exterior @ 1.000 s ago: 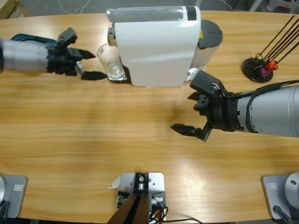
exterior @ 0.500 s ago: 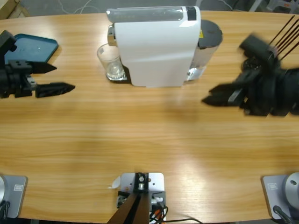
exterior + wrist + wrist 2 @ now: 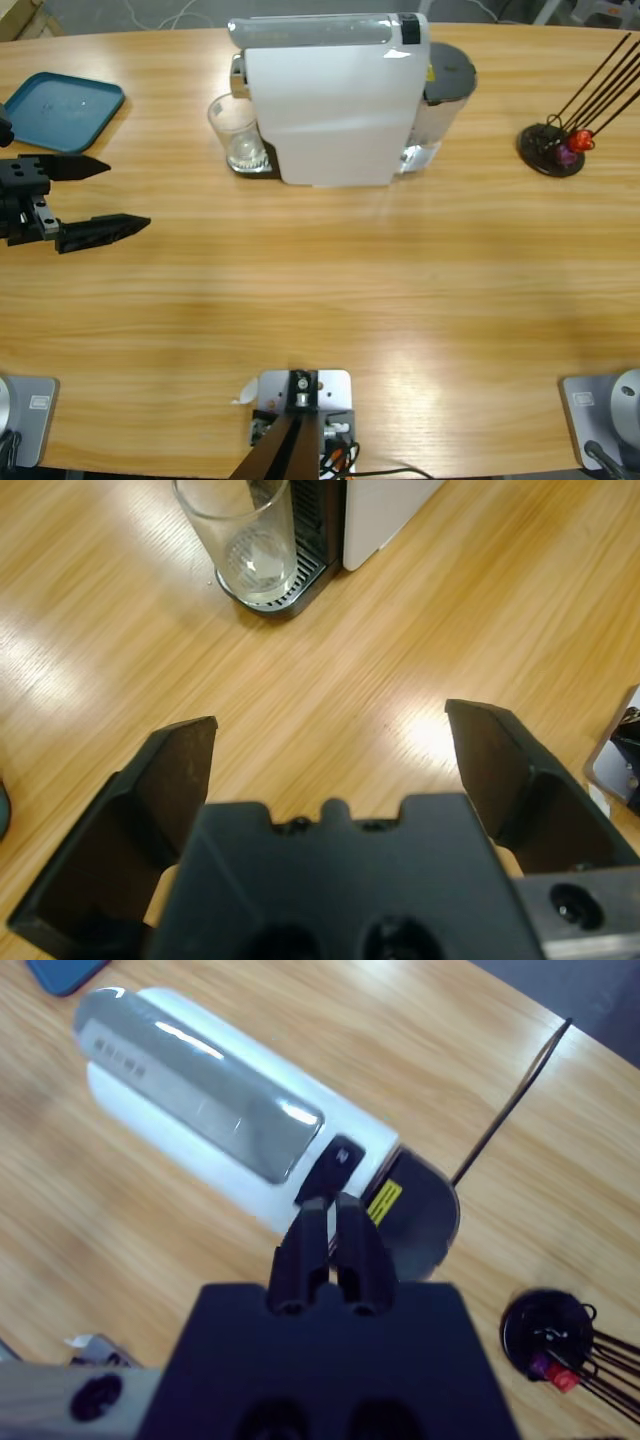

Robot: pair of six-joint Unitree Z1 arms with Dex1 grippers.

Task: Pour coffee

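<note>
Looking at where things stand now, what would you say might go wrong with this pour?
1. The glass stands tight against the white machine; the open left claw, if it comes back from the table's edge, could knock it off the drip tray.
2. The right claw, shut above the machine, is out of the high view, so a descent there could strike the machine.

One white boxy coffee machine [image 3: 335,100] on the long wooden desk [image 3: 330,290]. One clear drinking glass [image 3: 236,132] beside it. One teal plastic tray [image 3: 62,98]. One black wire capsule stand [image 3: 553,148], with two small capsules showing. Two black two-jawed hands: left hand [image 3: 98,195], right hand [image 3: 330,1222].
</note>
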